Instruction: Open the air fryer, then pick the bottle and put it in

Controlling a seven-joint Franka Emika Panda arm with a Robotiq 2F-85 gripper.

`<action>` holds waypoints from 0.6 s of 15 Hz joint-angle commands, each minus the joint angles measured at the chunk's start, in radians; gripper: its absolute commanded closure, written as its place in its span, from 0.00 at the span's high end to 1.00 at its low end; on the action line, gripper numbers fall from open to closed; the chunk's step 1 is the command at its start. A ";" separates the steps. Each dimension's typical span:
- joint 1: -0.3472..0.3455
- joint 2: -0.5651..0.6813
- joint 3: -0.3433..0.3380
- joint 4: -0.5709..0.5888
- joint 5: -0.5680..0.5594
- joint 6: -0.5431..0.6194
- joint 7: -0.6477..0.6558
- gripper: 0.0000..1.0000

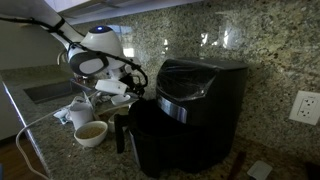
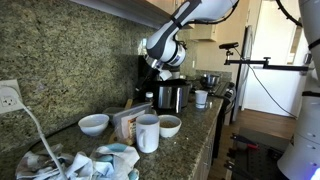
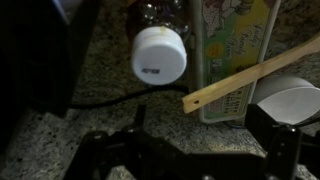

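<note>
Beyond my claw (image 3: pixel 185 150), spread wide and empty, the bottle (image 3: pixel 158 54) shows little but its white cap. At left a black bulk (image 3: pixel 35 60) is cropped.

- White arm (image 1: pixel 97 42), glossy rounded shells, with dark bands at the joints.
- A black cable (image 1: pixel 136 72) loops beside the wrist.
- The gripper (image 3: pixel 190 150) is matte black, with two chunky fingers (image 3: pixel 110 152) showing in the wrist view.

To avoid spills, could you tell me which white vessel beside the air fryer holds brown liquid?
The low, wide bowl nearest the camera in an exterior view; the cup behind it is taller.
</note>
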 commanded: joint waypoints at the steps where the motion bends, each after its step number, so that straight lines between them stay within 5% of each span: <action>1: 0.027 0.005 -0.032 0.050 -0.155 -0.059 0.155 1.00; 9: 0.066 0.001 -0.065 0.104 -0.386 -0.242 0.406 1.00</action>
